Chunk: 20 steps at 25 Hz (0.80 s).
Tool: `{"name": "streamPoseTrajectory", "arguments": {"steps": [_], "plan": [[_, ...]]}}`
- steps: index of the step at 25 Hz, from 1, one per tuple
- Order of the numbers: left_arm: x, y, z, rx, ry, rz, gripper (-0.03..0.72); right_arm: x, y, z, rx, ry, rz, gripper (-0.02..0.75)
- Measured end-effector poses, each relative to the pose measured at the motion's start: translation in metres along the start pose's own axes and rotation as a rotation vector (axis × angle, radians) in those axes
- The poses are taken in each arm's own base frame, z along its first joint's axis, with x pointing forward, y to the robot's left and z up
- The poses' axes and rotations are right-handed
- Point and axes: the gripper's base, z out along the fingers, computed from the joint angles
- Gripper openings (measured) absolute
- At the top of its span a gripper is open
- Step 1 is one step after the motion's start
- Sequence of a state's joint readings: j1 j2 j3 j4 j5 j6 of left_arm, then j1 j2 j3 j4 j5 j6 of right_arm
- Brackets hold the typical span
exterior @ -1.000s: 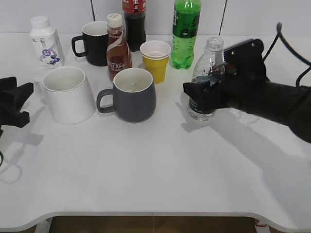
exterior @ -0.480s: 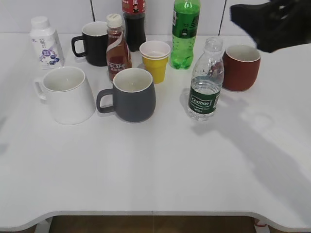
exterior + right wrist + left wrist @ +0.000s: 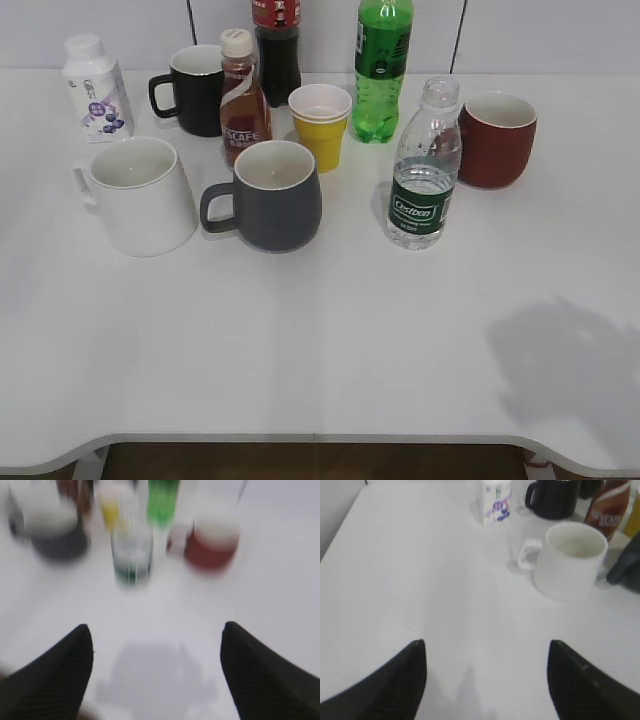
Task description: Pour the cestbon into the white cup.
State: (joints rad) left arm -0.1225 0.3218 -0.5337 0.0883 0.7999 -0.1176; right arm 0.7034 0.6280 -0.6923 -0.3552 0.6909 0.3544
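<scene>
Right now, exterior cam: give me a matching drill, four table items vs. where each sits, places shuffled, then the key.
Items
1. cestbon
2. white cup
3. dark grey mug
4. yellow paper cup

Places
A. far left of the front row, handle pointing left
B. standing upright just left of the red-brown cup
C. behind the grey mug, next to the bright green soda bottle
D. between the white cup and the clear bottle, handle on its left

Pairs: 1-B, 2-A, 3-D, 4-C
</scene>
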Motion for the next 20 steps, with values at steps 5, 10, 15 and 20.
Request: {"name": "streamPoseTrajectory", "arguments": {"steps": [5, 10, 15, 20], "plan": [[0.016, 0.001, -0.023, 0.012, 0.013, -0.024, 0.568, 0.040, -0.009, -0.043, -0.020, 0.234, 0.043, 0.596], [0.030, 0.003, -0.030, 0.001, 0.126, -0.020, 0.568, 0.065, -0.018, -0.076, -0.025, 0.195, 0.071, 0.596], [0.033, 0.003, -0.028, 0.004, 0.122, -0.015, 0.568, 0.099, -0.020, -0.073, -0.024, 0.189, 0.064, 0.596], [0.033, 0.002, -0.027, 0.006, 0.120, -0.011, 0.566, 0.101, -0.018, -0.066, -0.051, 0.086, 0.060, 0.596]]}}
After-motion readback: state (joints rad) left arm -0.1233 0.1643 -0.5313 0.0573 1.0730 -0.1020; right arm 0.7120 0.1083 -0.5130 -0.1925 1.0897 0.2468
